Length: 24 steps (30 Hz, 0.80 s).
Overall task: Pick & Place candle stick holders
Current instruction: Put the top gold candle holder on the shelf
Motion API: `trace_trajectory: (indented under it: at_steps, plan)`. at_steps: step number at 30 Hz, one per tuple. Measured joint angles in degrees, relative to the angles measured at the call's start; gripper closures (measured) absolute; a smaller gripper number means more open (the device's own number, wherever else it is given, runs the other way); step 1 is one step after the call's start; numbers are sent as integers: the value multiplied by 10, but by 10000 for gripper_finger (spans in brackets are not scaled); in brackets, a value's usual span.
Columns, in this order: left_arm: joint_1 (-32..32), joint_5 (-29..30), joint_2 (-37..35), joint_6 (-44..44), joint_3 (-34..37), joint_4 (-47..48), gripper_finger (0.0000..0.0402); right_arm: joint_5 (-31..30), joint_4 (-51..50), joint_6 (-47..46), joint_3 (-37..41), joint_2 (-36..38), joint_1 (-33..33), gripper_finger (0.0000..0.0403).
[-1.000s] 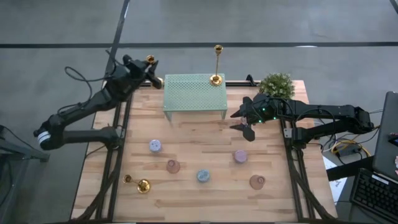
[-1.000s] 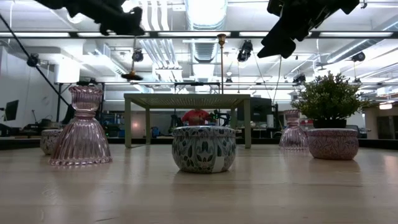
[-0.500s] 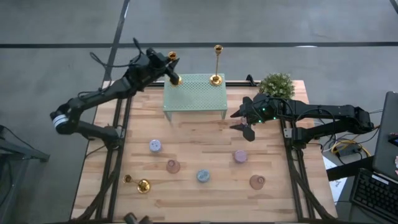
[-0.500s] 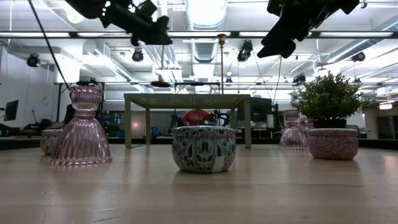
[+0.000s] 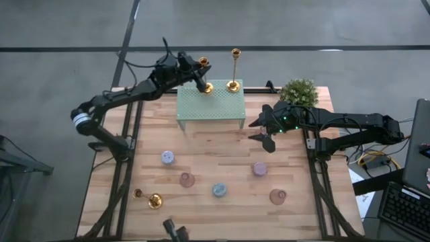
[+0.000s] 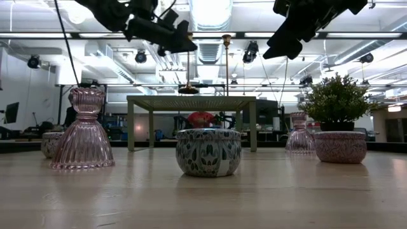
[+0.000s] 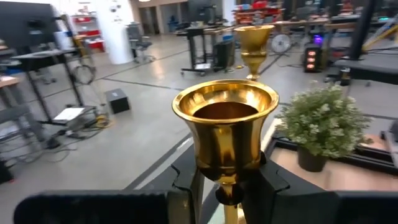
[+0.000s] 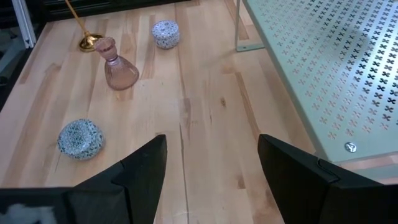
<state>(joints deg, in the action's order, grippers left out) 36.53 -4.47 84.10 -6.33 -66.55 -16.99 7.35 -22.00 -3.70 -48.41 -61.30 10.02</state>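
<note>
Green perforated stand (image 5: pixel 209 102), potted plant (image 5: pixel 298 91), pink glass holders (image 6: pixel 85 130), patterned tins (image 6: pixel 208 152).

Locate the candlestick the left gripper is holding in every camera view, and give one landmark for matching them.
High view: the held candlestick is at the green perforated stand's back edge, in the left gripper.
Low view: its thin stem and base hang just above the stand top, left of the tall candlestick.
Left wrist view: its gold cup fills the centre.
Right wrist view: not in it.
Shared landmark: the stand.
</note>
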Motion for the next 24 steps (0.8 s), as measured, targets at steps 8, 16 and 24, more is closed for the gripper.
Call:
trace_trajectory:
  at_steps: [8, 16, 24]
  plan:
    - [4, -41, 56, 3, -46, -1, 319, 0, 0, 13, 0, 0, 0, 158]
    - [15, -68, 95, -1, -79, -2, 319, 0, 0, 14, 0, 0, 0, 158]
    - [24, -79, 109, -2, -84, -1, 319, 0, 0, 14, 0, 0, 0, 158]
